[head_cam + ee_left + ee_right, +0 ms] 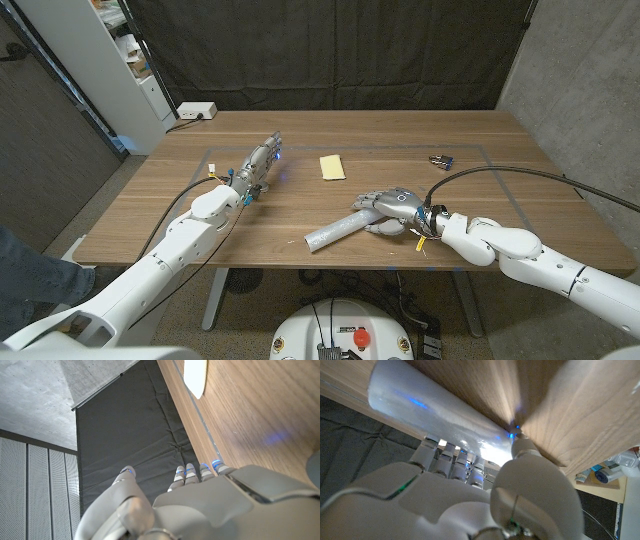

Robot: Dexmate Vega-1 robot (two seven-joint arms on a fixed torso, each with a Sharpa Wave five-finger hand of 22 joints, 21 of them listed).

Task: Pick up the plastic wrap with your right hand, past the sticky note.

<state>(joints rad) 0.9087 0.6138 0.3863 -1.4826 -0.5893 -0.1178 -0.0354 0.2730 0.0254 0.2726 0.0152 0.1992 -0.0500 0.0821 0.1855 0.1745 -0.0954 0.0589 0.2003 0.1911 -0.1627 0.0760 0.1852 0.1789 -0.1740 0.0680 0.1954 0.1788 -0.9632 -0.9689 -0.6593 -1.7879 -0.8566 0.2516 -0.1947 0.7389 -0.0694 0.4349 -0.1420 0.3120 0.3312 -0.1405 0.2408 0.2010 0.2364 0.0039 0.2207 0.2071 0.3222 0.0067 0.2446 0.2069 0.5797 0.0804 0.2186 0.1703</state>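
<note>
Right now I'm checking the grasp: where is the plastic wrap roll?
In the head view, the plastic wrap roll lies near the table's front edge, right of centre, under the right hand, with the yellow sticky note behind it.

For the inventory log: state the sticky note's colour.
Pale yellow; the sticky note shows best in the head view, beyond the right hand.

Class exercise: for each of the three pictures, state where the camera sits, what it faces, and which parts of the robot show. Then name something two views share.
Head view: above, facing down at the table; both arms, left hand, right hand.
Left wrist view: behind the left hand, facing the table edge and dark curtain.
Right wrist view: behind the right hand, facing the plastic wrap.
Shared: plastic wrap, sticky note.
</note>
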